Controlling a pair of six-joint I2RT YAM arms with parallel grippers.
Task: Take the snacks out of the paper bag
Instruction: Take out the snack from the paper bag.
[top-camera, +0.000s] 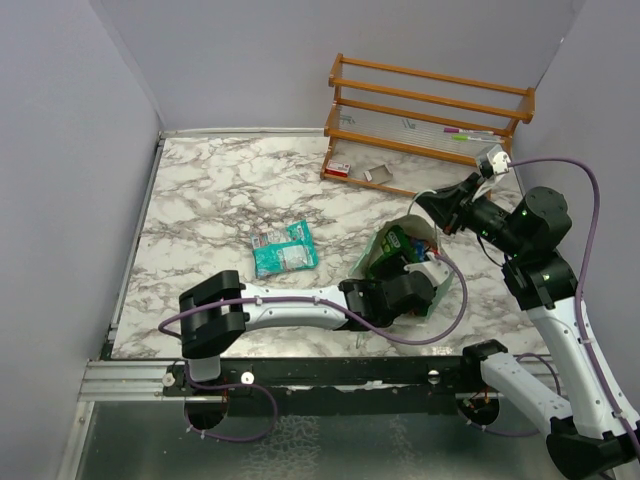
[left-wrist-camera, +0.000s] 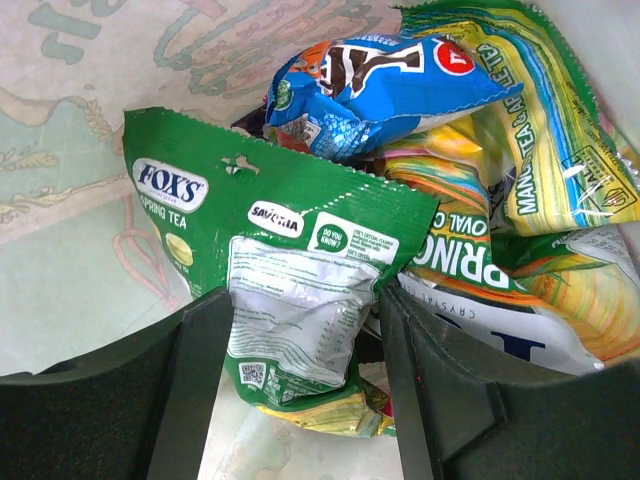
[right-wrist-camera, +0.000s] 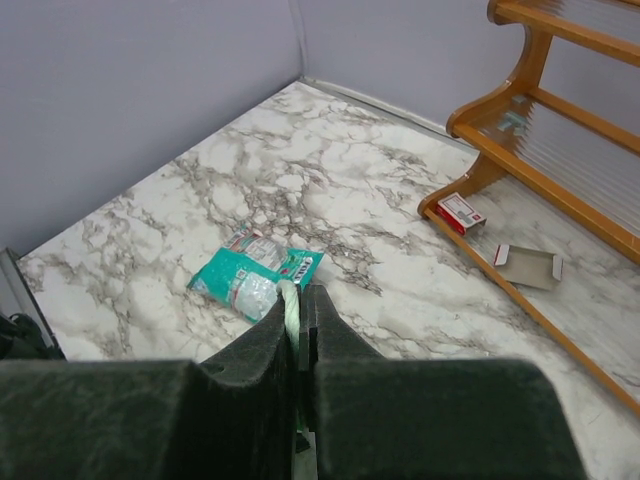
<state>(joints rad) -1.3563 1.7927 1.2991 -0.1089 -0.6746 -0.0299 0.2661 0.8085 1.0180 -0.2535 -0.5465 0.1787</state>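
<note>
**Left tool standing wide inside the bag, right tool pinching the rim**

The bag (top-camera: 377, 244) is standing toward the right end of the worktop's (top-camera: 220, 190) near edge, with its mouth facing up. The left arm is stretching along the near edge, and the left tool (left-wrist-camera: 305, 310) is sitting inside that mouth. Its jaws are standing wide, and the two dark fingers (left-wrist-camera: 200, 380) are flanking the lower half of a green packet (left-wrist-camera: 290, 240). That packet is lying flat, back side up, against the bag's cream inner wall. Whether the fingers are pressing on it is not showing.

More snacks are crowding deeper in the bag. A blue packet (left-wrist-camera: 385, 80) is resting just past the green one and overlapping its top edge. A yellow-green packet (left-wrist-camera: 545, 120) is leaning beside the blue one. A white and orange packet (left-wrist-camera: 470, 270) is lying under both.

The right tool (right-wrist-camera: 298, 305) is hanging at the bag's far rim. Its jaws are closing flat on a thin pale green strip of the bag's paper, holding it.

One teal packet (top-camera: 285, 248) is already lying out on the worktop near its middle, well apart from the bag on the left-edge side.

A wooden rack (top-camera: 430, 110) is standing in the far right corner. A small red-white box (top-camera: 338, 168) and a flat grey card (top-camera: 378, 174) are lying on its bottom shelf
</note>
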